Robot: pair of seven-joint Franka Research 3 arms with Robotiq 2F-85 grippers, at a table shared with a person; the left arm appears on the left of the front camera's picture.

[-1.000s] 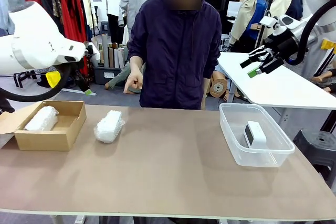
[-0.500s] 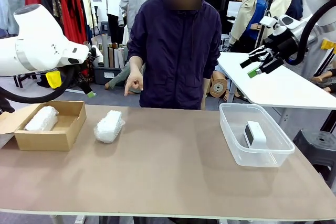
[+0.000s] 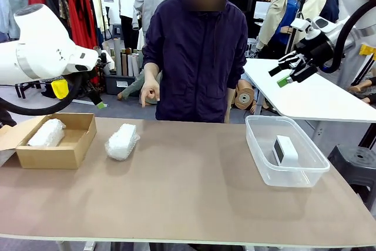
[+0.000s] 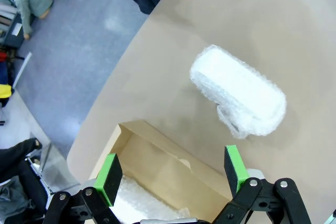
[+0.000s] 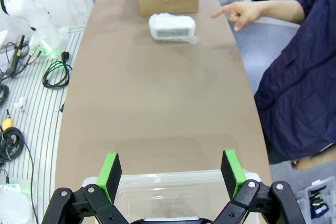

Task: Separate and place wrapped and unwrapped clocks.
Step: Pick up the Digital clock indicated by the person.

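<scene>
One bubble-wrapped clock left to sort

Both grippers, left gripper (image 4: pixel 172 176) and right gripper (image 5: pixel 170 174), hang spread and empty. A bubble-wrapped white block (image 3: pixel 121 141) lies centre-left on bare tabletop, likely bound for the brown cardboard box (image 3: pixel 69 156) holding its twin (image 3: pixel 47 133); the bare white digital clock (image 3: pixel 285 150) sits in the clear plastic tub (image 3: pixel 258 154), right.

You see one wrapped clock (image 3: pixel 47 133) in the cardboard box (image 3: pixel 70 156) at left, another wrapped clock (image 3: pixel 121 141) beside it, and the bare clock (image 3: pixel 285 150) in the clear tub (image 3: pixel 261 163) at right.
</scene>
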